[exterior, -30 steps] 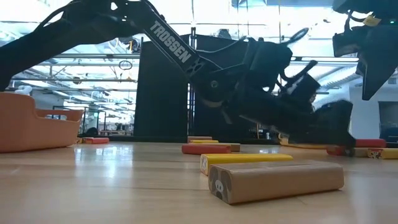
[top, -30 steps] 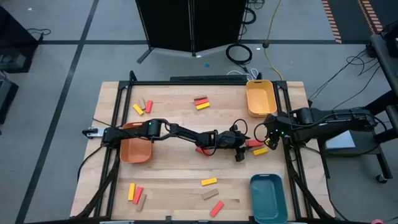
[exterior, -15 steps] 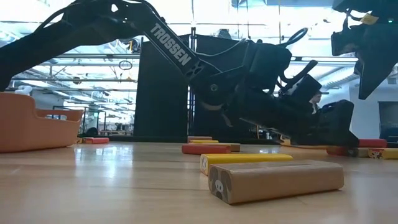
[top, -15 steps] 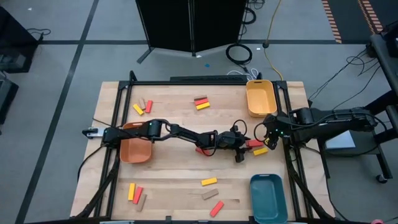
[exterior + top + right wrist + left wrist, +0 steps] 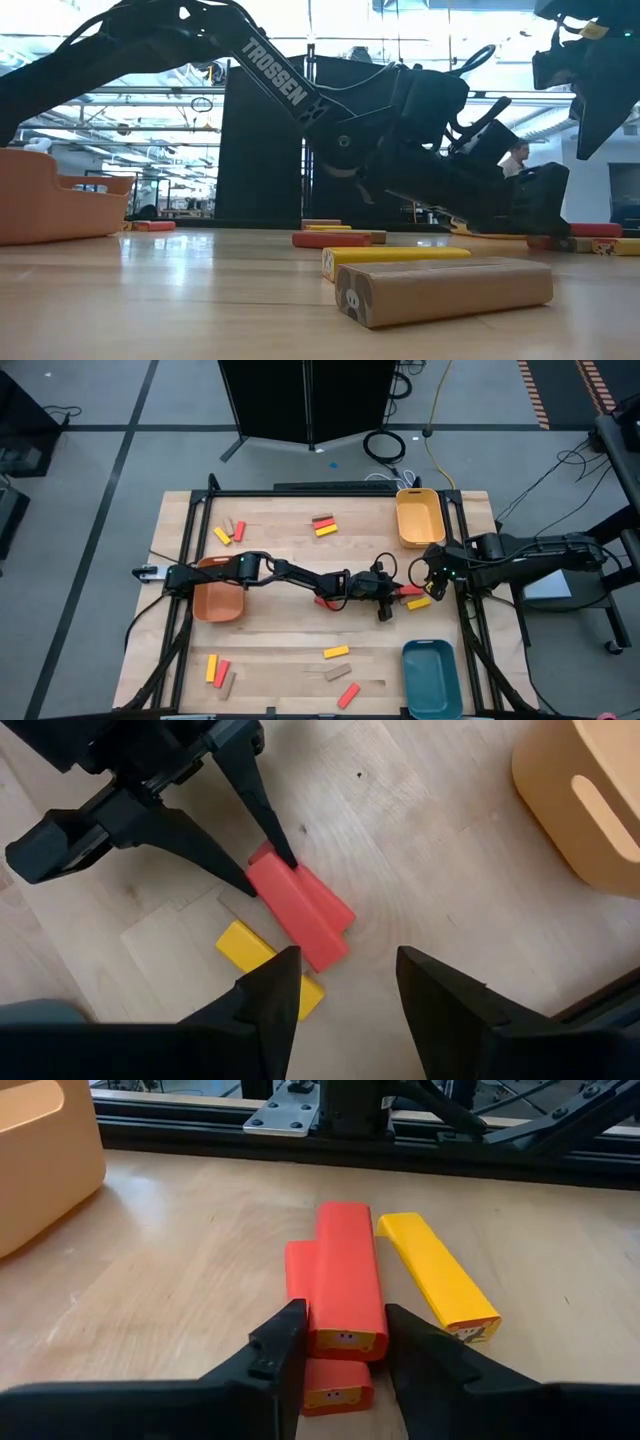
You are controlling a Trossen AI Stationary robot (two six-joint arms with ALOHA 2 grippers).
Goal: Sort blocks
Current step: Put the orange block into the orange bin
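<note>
Left wrist view shows the left gripper clenched on the near end of a red block, one dark finger pressed against each long side. That block lies on top of a second red block, which sticks out beneath it on one side and at the near end. Just beside the pair, apart from it, lies a yellow block at a slight angle, and an orange tray stands farther off on the wooden table. From above, the left arm reaches from the table's left side across the middle to this spot. The right gripper hangs above the table just right of the same blocks; in its own wrist view its two fingers stand apart with nothing between them, over the red and yellow blocks. Farther out in the high view lie other blocks: a cluster of three near the back left, another at the back centre, three at the front left, and a yellow, a tan and a red one at the front centre. A yellow tray sits at the back right and a teal tray at the front right.
</note>
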